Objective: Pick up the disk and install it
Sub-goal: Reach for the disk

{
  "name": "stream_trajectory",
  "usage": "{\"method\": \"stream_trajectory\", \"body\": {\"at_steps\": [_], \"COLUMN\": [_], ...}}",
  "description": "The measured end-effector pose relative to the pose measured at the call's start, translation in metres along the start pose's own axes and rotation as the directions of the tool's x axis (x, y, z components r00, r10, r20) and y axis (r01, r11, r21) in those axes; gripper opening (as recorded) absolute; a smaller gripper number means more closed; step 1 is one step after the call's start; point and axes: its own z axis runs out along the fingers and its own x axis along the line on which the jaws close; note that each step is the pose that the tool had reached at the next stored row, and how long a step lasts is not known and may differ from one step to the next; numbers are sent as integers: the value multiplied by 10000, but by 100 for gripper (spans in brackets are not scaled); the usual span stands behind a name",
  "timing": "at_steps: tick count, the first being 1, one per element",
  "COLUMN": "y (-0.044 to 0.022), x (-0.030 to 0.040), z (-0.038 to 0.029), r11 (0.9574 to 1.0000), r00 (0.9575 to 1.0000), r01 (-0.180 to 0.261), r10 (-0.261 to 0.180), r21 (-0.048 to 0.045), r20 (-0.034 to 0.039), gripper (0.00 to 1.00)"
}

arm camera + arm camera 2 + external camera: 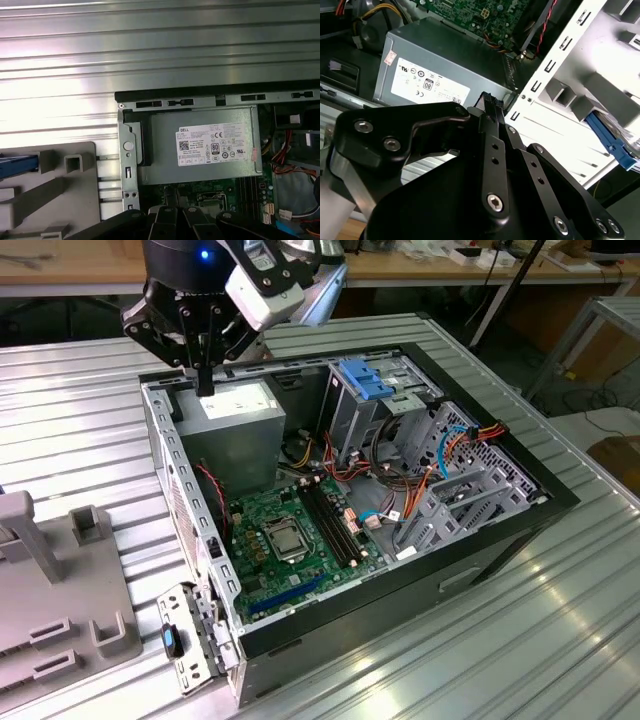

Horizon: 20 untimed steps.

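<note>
Pincer (pixel 205 380) hovers narrow and empty over the power supply (pixel 235 420), at the far corner of the open computer case (pixel 350 615). The disk (pixel 17 165), judging by its blue rail, sits on the grey fixture (pixel 65 200) on the tabletop (pixel 480 660), to the exterior view's left. Neither pickup nor install looks done.

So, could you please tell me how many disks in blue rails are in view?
1: the disk sits on the grey holder beside the computer case, cut off at the picture's edge. Others may be hidden inside.
</note>
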Motion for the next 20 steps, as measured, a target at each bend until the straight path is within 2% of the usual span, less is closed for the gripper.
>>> {"method": "stream_trajectory", "body": {"at_steps": [7,20], "y": [-10,-22], "x": [131,295], "z": [-3,-7], "r11": [10000,10000], "r00": [10000,10000], "r01": [-1,-2], "r10": [1,2], "r21": [1,3], "r20": [-12,-30], "gripper": [11,11]}}
